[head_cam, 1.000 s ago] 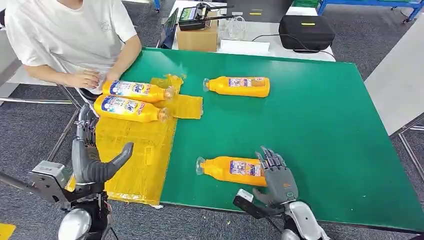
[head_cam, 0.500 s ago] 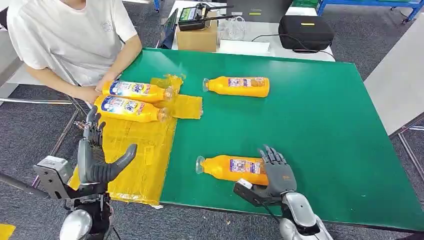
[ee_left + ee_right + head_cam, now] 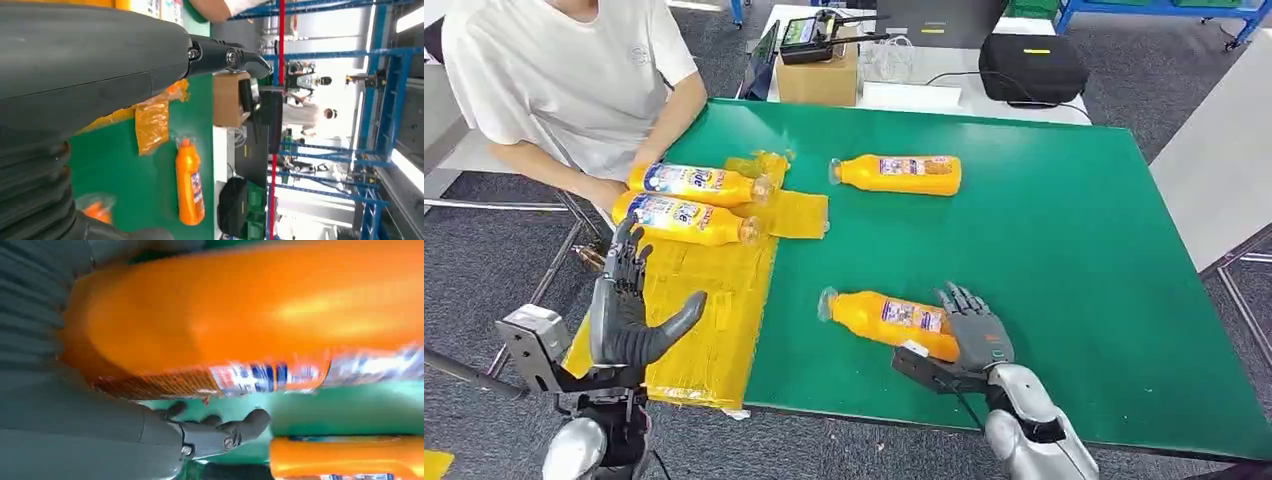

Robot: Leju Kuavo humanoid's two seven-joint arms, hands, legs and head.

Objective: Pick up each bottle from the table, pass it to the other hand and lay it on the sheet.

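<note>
An orange bottle (image 3: pixel 879 318) with a blue and white label lies slanted near the green table's front edge, and my right hand (image 3: pixel 976 338) grips its base end. In the right wrist view that bottle (image 3: pixel 240 315) presses against the palm, with the fingers (image 3: pixel 220 432) under it. My left hand (image 3: pixel 629 312) hovers open over the yellow sheet (image 3: pixel 714 300), fingers spread and thumb out. Two more orange bottles (image 3: pixel 696 182) (image 3: pixel 686 218) lie side by side on the sheet's far end. Another bottle (image 3: pixel 899 173) (image 3: pixel 190 185) lies on the bare green table (image 3: pixel 1064 260) further back.
A person in a white shirt (image 3: pixel 564 70) sits at the table's far left corner, a hand close to the two bottles on the sheet. Behind the table stand a cardboard box (image 3: pixel 819 75) and a black case (image 3: pixel 1032 65). The table's right half is bare green.
My right hand has closed around the near bottle's base, and the bottle has shifted away from the front edge and tilted. My left hand has barely moved over the sheet.
</note>
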